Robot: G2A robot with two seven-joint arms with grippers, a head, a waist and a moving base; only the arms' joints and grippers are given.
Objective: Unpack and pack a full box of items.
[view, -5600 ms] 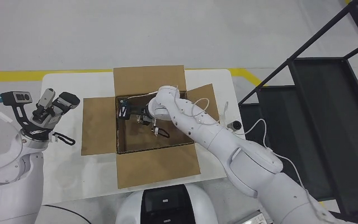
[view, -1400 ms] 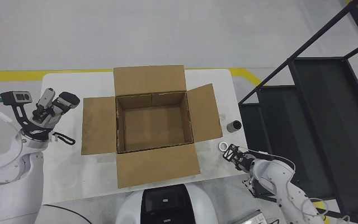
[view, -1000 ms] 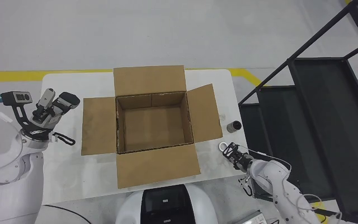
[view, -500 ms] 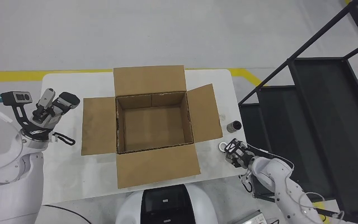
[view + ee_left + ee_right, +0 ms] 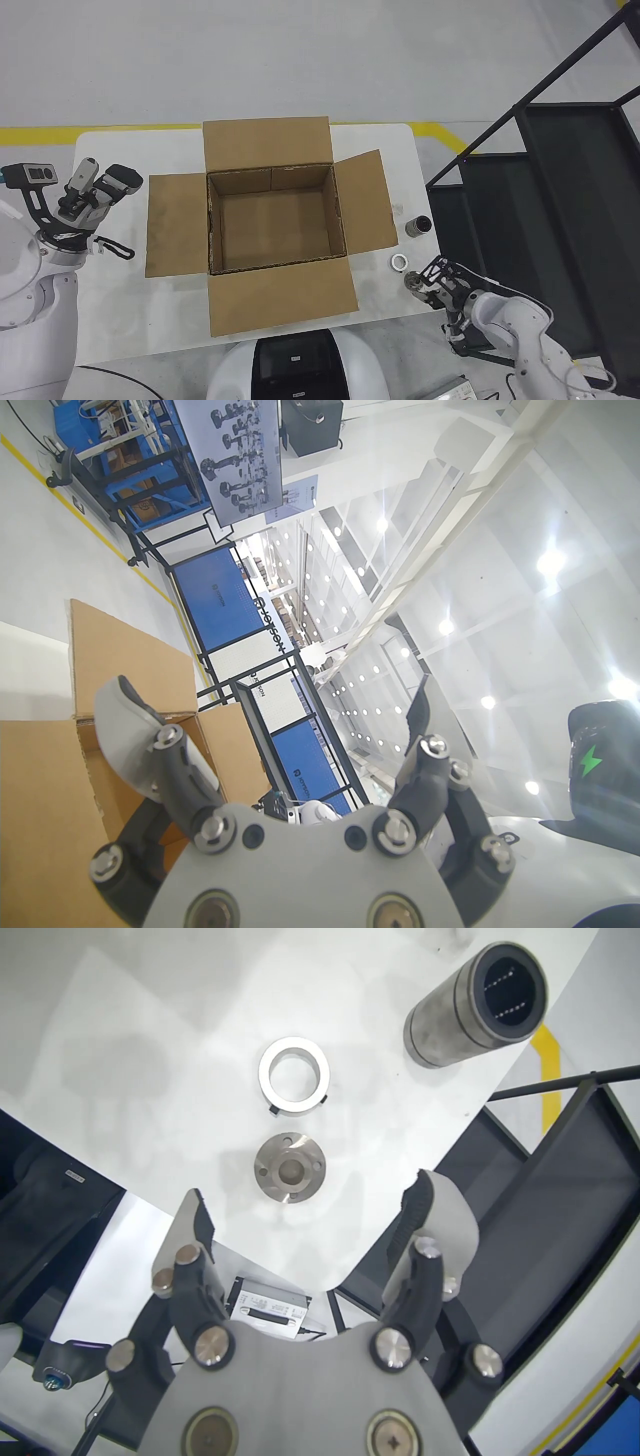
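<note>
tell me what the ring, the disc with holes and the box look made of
Ring: metal, likely aluminium or steel; bright, pale silver satin surface with a smooth bore.
Disc: metal too, probably steel; greyer, with a faintly brushed sheen and drilled holes around a centre hub.
Box: cardboard; matte brown with creased, folded-out flaps.

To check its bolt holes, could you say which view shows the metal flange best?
The right wrist view: the flange lies flat on the table, holes plainly visible. The top view shows it as a tiny speck near the table's edge.
</note>
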